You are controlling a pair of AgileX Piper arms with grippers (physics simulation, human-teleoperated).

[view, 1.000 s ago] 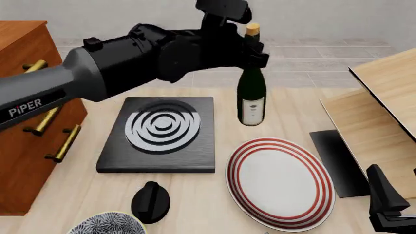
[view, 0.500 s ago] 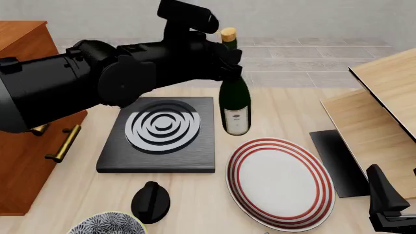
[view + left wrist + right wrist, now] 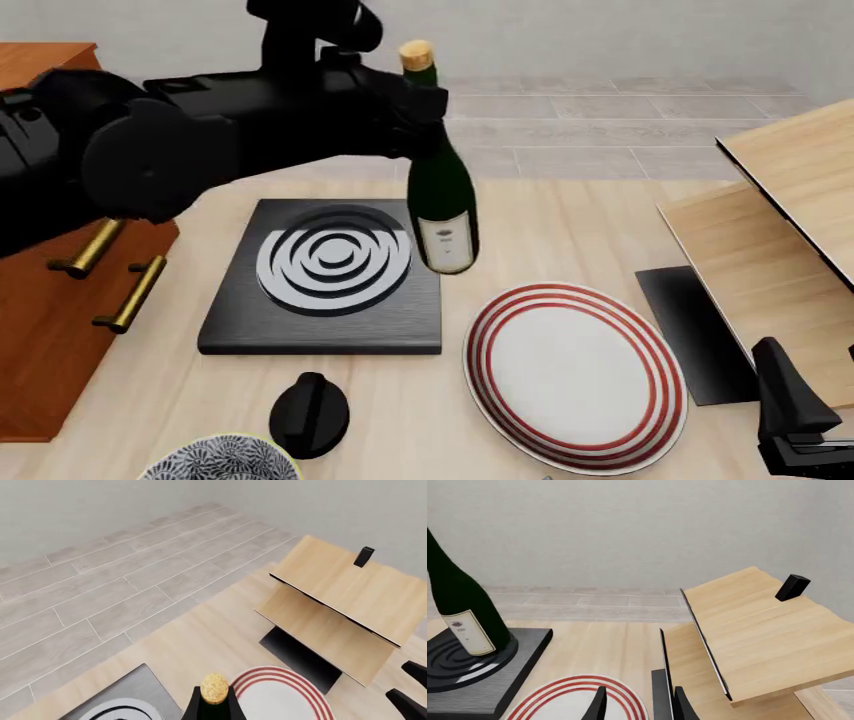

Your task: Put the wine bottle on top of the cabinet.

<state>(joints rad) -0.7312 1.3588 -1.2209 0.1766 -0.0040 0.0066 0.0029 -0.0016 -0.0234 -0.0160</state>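
The dark green wine bottle [image 3: 443, 205] with its tan cork [image 3: 418, 55] hangs slightly tilted over the right edge of the black ringed board [image 3: 334, 265]. My left gripper [image 3: 416, 108] is shut on its neck just under the cork. The left wrist view shows the cork [image 3: 214, 688] from above. The right wrist view shows the bottle [image 3: 460, 607] over the board. The reddish-brown cabinet [image 3: 34, 330] with brass handles stands at the far left, partly hidden by my left arm. My right gripper [image 3: 797, 425] rests open at the near right corner, its fingers [image 3: 602, 705] holding nothing.
A red-rimmed white plate [image 3: 574, 370] lies right of the board. A black knob [image 3: 310, 410] and a patterned bowl [image 3: 220, 462] sit at the front edge. Pale wooden boards [image 3: 787, 230] lean at the right over a dark mat [image 3: 694, 330].
My left arm has carried the bottle leftward, from beyond the plate to over the board's right edge, toward the cabinet. The right arm has stayed still.
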